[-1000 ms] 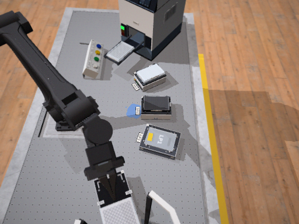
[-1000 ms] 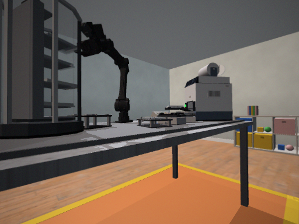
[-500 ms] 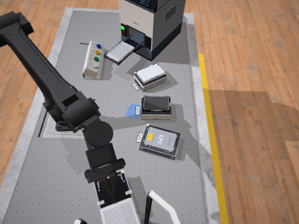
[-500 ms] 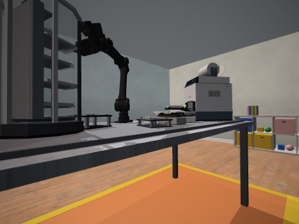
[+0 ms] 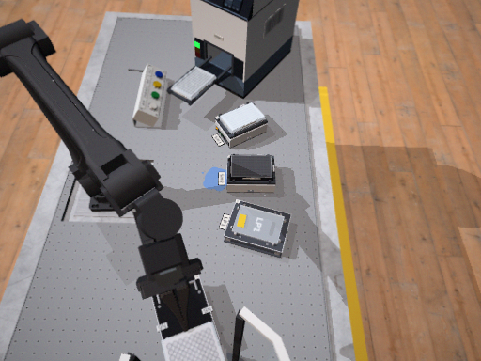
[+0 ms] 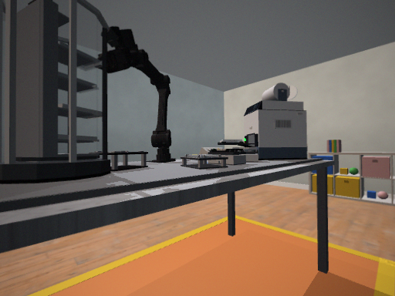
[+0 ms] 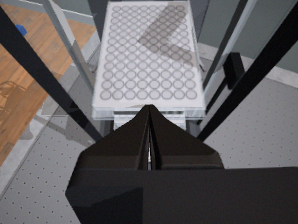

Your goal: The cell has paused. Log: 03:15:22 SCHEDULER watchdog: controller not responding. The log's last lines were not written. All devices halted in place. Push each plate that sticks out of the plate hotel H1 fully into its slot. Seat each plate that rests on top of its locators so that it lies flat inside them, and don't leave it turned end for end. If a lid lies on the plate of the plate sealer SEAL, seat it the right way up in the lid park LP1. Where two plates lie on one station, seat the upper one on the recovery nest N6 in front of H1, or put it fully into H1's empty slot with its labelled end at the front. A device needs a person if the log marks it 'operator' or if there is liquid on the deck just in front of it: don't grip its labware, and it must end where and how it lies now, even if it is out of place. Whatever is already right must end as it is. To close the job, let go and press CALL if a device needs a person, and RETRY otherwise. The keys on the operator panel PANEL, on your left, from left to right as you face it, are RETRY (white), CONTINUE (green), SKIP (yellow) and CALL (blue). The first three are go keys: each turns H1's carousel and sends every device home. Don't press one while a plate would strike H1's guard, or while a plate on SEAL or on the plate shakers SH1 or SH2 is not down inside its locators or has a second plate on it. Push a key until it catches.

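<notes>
My gripper [image 5: 183, 325] [image 7: 149, 112] is shut and empty. Its closed fingertips are at the near end of a white well plate [image 5: 194, 346] [image 7: 150, 55] that lies in a slot of the plate hotel H1 [image 6: 38, 96]. In the wrist view the plate runs straight away from the fingers between H1's dark guard bars. The gripper hangs above the black recovery nest N6 [image 5: 201, 301] [image 6: 124, 154], which holds no plate. Whether the plate's end still stands out of the slot I cannot tell.
The sealer SEAL [image 5: 244, 38] has a white plate [image 5: 193, 82] on its tray. The PANEL [image 5: 150, 94] stands to its left. One shaker [image 5: 241, 123] carries a white plate. Another [image 5: 251, 173] carries dark labware, with a blue puddle [image 5: 210, 179] in front. LP1 [image 5: 257, 227] is bare.
</notes>
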You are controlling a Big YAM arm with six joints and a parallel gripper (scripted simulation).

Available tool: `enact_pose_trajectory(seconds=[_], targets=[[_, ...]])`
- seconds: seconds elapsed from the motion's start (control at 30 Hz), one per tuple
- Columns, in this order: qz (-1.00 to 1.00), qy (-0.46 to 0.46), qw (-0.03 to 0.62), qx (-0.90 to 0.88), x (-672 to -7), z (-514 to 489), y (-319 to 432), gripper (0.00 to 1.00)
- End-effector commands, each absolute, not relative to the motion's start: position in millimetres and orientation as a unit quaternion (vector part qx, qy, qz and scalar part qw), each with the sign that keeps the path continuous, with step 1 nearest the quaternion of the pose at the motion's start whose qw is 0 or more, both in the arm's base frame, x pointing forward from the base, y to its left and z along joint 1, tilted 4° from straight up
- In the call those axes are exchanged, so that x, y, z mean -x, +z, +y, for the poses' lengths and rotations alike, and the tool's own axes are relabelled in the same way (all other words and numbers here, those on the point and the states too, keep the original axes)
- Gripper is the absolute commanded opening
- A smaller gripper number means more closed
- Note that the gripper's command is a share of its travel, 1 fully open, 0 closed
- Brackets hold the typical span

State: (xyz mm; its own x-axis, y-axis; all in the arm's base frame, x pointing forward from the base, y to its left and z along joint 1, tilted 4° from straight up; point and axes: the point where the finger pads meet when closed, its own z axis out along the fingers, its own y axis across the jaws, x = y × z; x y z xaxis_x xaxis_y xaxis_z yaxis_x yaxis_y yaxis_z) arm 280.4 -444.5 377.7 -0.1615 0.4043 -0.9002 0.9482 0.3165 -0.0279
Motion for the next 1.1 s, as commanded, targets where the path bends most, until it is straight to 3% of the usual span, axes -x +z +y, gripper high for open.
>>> enact_pose_trajectory(seconds=[0.0,1.07], targets=[[0.676,-0.332,0.445,-0.485,-285.1,-462.3,409.6,0.0],[0.676,-0.332,0.444,-0.485,-289.2,-475.6,409.6,0.0]])
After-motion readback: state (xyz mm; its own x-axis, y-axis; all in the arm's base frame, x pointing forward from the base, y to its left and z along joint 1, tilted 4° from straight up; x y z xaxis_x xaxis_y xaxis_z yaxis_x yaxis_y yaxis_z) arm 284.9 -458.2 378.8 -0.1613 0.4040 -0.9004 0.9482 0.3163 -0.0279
